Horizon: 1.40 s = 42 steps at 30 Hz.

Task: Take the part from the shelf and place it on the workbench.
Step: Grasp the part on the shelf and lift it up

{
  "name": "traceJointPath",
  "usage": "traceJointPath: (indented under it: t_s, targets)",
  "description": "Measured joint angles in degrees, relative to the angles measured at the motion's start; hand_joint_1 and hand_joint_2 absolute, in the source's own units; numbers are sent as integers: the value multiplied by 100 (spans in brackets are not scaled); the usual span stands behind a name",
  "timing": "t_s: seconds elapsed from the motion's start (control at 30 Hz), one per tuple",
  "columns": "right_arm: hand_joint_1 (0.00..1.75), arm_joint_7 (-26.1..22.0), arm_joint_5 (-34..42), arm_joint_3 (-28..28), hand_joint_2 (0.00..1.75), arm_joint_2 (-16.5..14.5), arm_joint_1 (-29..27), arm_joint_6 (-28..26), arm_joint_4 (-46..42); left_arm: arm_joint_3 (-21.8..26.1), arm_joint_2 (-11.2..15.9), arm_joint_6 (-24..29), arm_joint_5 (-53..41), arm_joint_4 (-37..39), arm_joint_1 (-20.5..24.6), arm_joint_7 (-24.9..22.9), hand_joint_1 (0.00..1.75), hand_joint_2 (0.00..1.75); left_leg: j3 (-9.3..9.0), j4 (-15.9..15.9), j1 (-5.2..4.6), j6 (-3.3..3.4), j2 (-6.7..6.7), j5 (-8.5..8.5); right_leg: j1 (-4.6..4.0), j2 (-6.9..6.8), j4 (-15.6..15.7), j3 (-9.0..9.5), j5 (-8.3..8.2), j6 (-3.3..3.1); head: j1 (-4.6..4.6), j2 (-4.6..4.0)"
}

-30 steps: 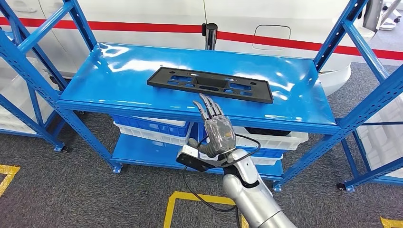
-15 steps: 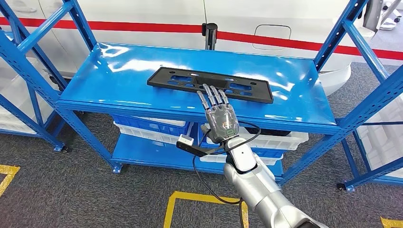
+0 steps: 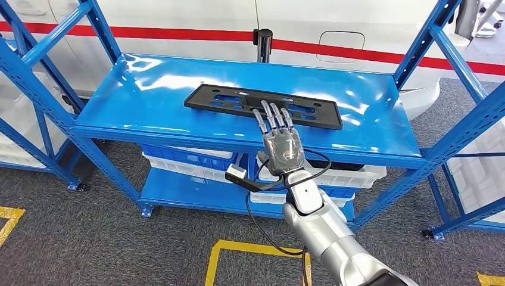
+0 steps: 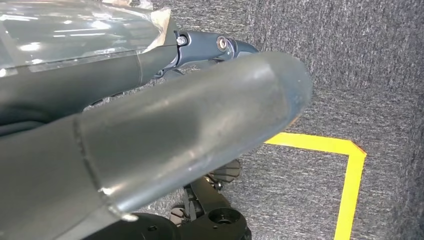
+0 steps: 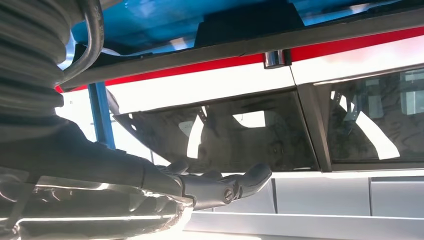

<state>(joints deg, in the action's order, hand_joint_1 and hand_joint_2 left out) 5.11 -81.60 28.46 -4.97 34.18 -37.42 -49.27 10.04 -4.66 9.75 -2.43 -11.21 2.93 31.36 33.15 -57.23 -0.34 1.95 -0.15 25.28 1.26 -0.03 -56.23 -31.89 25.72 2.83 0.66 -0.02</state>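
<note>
The part is a flat black rectangular frame with cut-outs, lying on the top board of the blue shelf. My right hand reaches over the shelf's front edge, back of the hand up and fingers stretched out straight, their tips over the part's near edge. It holds nothing. In the right wrist view the right hand lies flat with its fingers extended, and the part is a dark shape on the blue board. My left hand hangs over the grey carpet, holding nothing.
White and blue bins sit on the lower shelf level. Blue uprights frame the shelf on both sides. A white vehicle stands behind a red barrier belt. Yellow tape marks the grey carpet.
My right hand has moved forward from in front of the shelf edge; its fingertips now lie over the part's near edge. The part has not moved.
</note>
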Motion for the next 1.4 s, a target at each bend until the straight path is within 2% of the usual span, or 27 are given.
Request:
traceJointPath:
  t_s: [0.87,1.13,1.23,1.3,1.33,1.4]
  targets:
    - [0,65,-104,104,175,-176,-28,426,17,3,125,74,85,0,5,124,0,0,4,-3,-6,0,-1,0,4,0,3,0,-4,5,0,0]
    - [0,60,-104,149,175,-240,-26,455,17,13,149,79,99,0,2,142,0,0,18,-22,-49,14,-5,3,43,0,10,-3,-25,41,2,0]
    - [0,54,-103,152,175,-263,-24,455,17,15,163,85,101,0,3,142,0,0,26,-12,-48,62,-3,-14,57,-1,20,-14,-35,76,2,0]
    - [0,30,-97,154,175,-268,-17,453,18,17,167,97,106,-1,6,143,0,0,26,24,-16,124,11,-48,57,-1,-132,-102,65,65,-5,0]
    - [0,15,-93,156,175,-268,-11,450,21,20,167,103,108,-1,6,144,0,0,30,38,1,151,18,-66,56,-2,-367,-214,193,35,-14,0]
    - [0,-4,-82,162,175,-268,-6,439,44,27,167,112,108,-1,4,150,0,0,60,37,-3,174,26,-80,51,0,-1167,-582,548,-39,-27,0]
